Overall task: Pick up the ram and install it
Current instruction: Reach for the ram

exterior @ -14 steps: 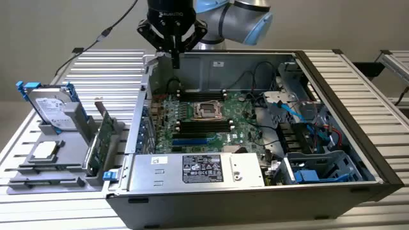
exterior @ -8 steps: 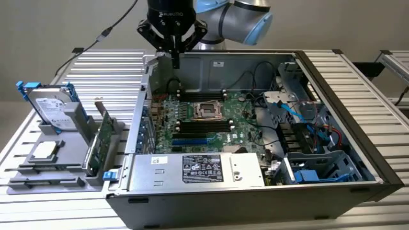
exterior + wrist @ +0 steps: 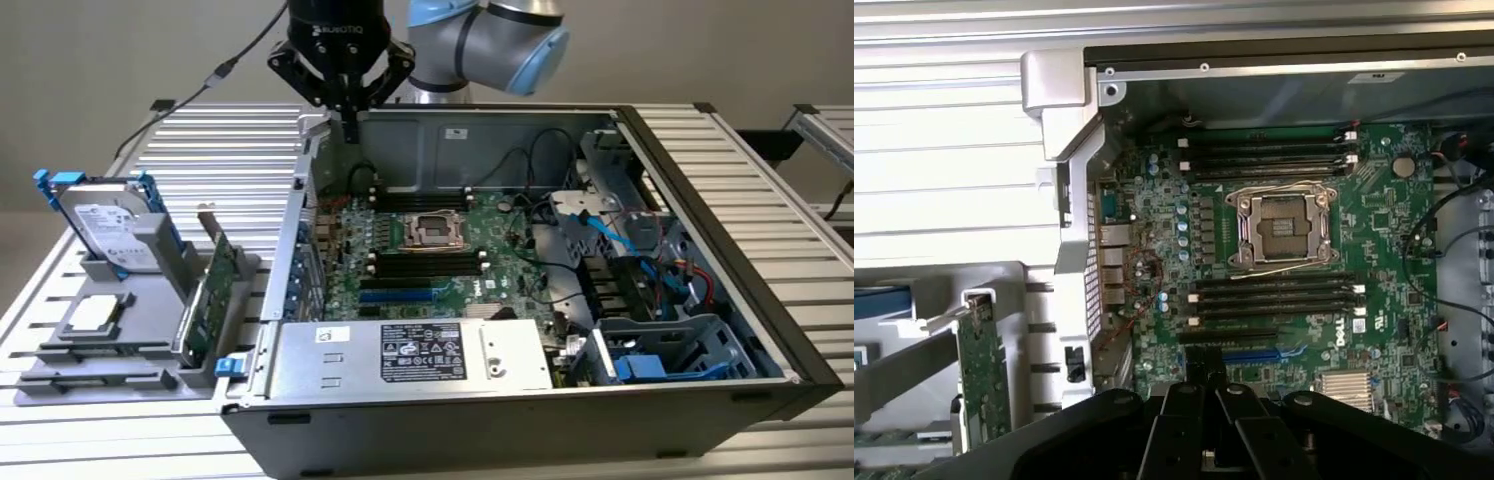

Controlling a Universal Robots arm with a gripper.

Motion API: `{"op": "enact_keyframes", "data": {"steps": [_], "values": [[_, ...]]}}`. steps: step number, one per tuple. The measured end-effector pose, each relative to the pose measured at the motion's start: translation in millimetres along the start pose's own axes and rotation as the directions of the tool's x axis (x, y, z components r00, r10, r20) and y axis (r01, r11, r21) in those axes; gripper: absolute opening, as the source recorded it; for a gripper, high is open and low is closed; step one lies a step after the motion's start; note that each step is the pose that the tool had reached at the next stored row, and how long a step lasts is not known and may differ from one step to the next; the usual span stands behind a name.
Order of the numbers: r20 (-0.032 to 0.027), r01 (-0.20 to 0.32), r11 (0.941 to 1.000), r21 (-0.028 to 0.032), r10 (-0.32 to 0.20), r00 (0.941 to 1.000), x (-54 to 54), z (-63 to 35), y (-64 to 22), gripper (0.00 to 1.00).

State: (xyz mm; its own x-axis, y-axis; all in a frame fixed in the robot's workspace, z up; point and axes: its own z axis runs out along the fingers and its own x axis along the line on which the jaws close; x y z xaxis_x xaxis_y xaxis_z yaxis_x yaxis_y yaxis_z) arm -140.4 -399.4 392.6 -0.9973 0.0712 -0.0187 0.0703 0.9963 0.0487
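Closed and seemingly empty, the gripper (image 3: 350,125) hovers over the computer case (image 3: 534,420) at its far corner on the exterior view's left, where keeping clear of that wall matters.

An open computer case (image 3: 467,440) lies on a slatted metal table (image 3: 747,140). Inside the case are a green motherboard (image 3: 514,275) with a bare CPU socket (image 3: 437,228), a silver power supply (image 3: 414,355) along the wall nearest the exterior camera, and blue cables (image 3: 614,235). Outside the case, on the exterior view's left, a grey rack (image 3: 94,375) holds an upright hard drive (image 3: 114,235) and an expansion card (image 3: 214,300).
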Motion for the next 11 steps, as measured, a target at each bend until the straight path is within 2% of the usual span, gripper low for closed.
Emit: {"op": "enact_keyframes", "data": {"steps": [11], "values": [[0.0001, 0.000, 1.0000, -0.0001, 0.000, 1.0000, 49.3, 0.6, -9.1, 0.11]]}}
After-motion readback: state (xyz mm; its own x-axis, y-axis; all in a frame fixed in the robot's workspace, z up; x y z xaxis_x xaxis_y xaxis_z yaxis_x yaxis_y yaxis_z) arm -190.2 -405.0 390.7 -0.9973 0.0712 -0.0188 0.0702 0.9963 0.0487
